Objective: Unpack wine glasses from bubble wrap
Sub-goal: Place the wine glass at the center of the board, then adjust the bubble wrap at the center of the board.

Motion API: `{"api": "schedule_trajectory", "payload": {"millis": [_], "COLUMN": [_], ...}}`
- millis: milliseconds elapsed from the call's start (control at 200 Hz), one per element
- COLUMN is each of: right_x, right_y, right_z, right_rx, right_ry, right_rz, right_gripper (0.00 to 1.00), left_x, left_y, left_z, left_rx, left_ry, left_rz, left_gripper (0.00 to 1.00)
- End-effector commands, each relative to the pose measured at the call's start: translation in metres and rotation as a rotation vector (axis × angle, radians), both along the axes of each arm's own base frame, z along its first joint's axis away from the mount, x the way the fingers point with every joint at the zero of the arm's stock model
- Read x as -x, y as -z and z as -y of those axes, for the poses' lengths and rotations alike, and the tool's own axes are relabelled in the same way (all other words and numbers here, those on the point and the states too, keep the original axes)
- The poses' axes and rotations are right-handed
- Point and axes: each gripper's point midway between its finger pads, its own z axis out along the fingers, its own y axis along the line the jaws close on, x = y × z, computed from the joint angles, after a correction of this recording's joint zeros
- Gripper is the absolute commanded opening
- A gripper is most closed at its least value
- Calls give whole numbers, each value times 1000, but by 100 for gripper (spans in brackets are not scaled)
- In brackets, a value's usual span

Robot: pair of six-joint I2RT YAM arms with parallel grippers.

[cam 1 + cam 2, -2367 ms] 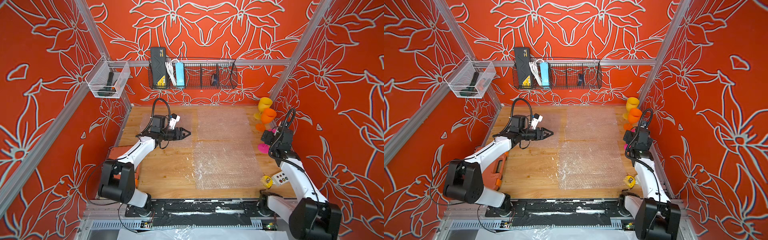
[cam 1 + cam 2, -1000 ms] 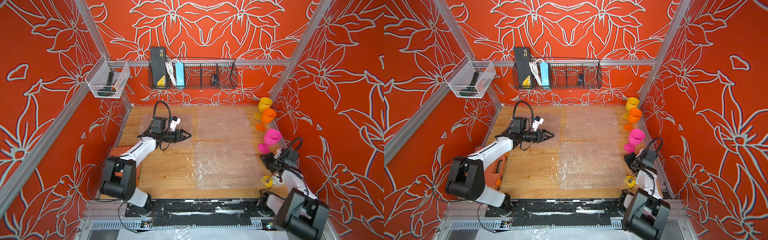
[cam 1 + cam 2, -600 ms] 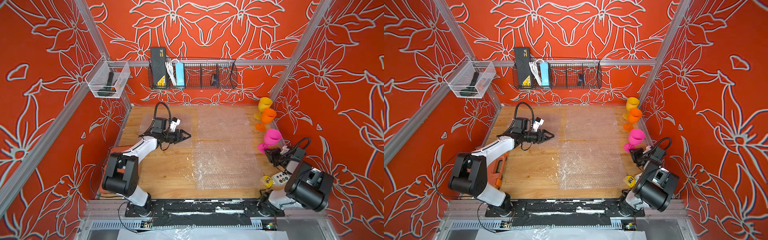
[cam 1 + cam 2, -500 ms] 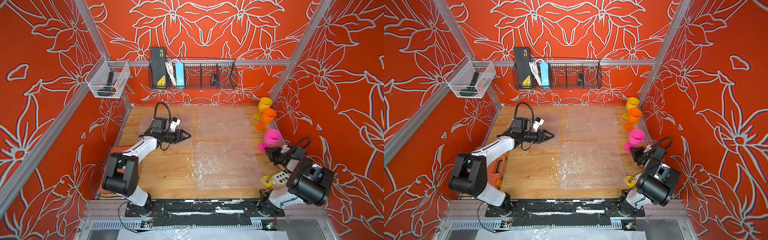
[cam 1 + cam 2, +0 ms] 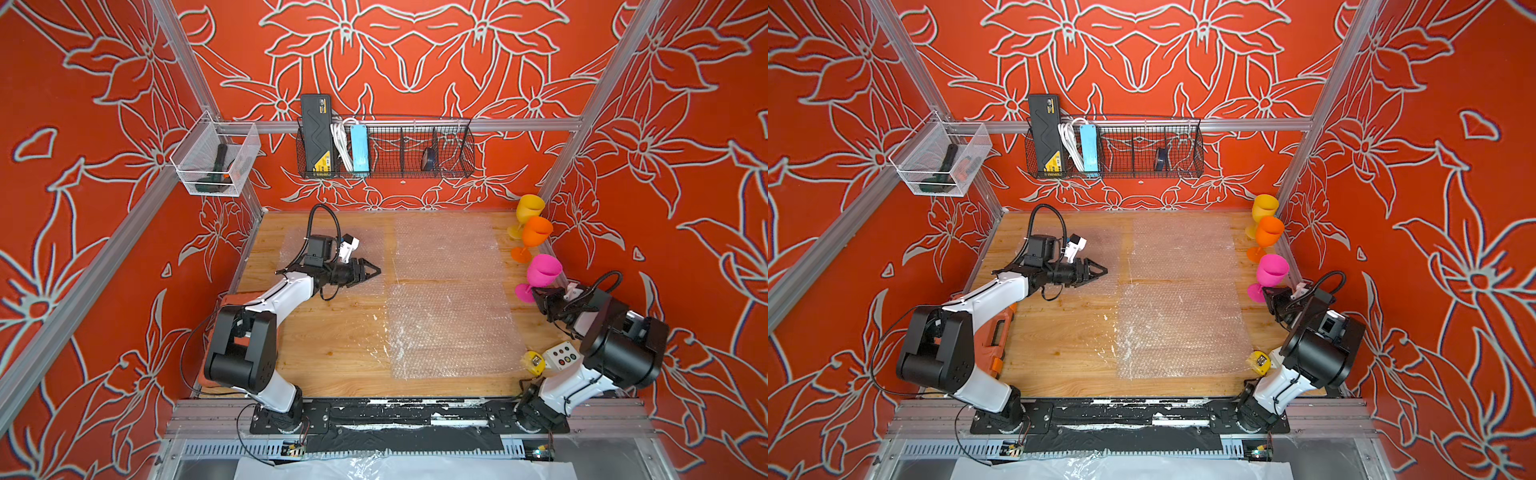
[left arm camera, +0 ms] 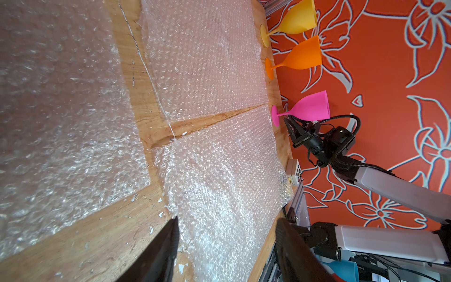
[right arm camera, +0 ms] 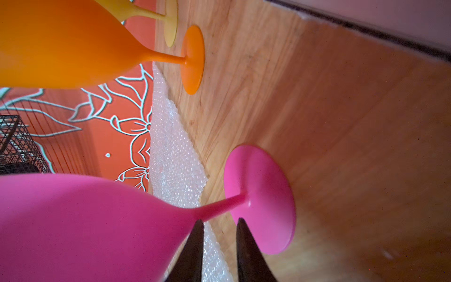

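- left tool [image 6: 227, 219]: jaws apart, empty, over bubble wrap [image 6: 61, 97].
- right tool [image 7: 219, 221]: jaws narrowly apart, empty, tips just beside pink glass [image 7: 258, 195] stem.

Pink goblet [image 7: 73, 227]: opaque plastic, smooth, with a soft satin sheen.
Orange goblet [image 7: 61, 44]: the same smooth, matt plastic.
Yellow goblet [image 6: 296, 20]: matt plastic too.
Bubble wrap [image 5: 451, 328]: clear plastic film, bumpy and glinting.
Table [image 5: 332, 332]: light wood with visible grain, scuffed with white flecks.
Basket [image 5: 415, 151], upper centre: black metal wire.
My right gripper [image 7: 220, 219]: the fingers look dark, matt and smooth.
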Motion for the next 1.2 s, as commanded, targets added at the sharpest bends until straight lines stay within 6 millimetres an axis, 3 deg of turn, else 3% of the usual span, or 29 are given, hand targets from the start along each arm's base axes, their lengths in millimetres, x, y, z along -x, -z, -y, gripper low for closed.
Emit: {"api": "schedule_trajectory", "payload": {"millis": [0, 230, 440, 590, 731, 816, 1056, 1196], "right_x": [-9, -14, -26, -12, 18, 38, 71, 75], "right_y": [-4, 7, 4, 4, -2, -16, -83, -88], "right_z": [5, 11, 15, 8, -7, -19, -44, -51], "right_rx": [-16, -18, -38, -24, 12, 52, 204, 216], "right_ry": [6, 18, 11, 20, 30, 25, -32, -79], "right_rz": [33, 24, 53, 29, -17, -8, 71, 76], "right_gripper": [25, 26, 28, 29, 29, 29, 31, 32], "left_x": [-1, -1, -9, -19, -30, -34, -58, -70], "left_y": [0, 1, 0, 13, 40, 51, 63, 66], "left_z": [-4, -6, -17, -37, -74, -100, -157, -164], "left_rx": [-3, -13, -37, -101, -198, -229, -323, -321], "left_ry": [-15, -20, -79, -168, -290, -373, -552, -561], "left_rz": [4, 0, -18, -71, -152, -188, -210, -219], "left_gripper": [62, 62, 62, 59, 59, 60, 61, 60]}}
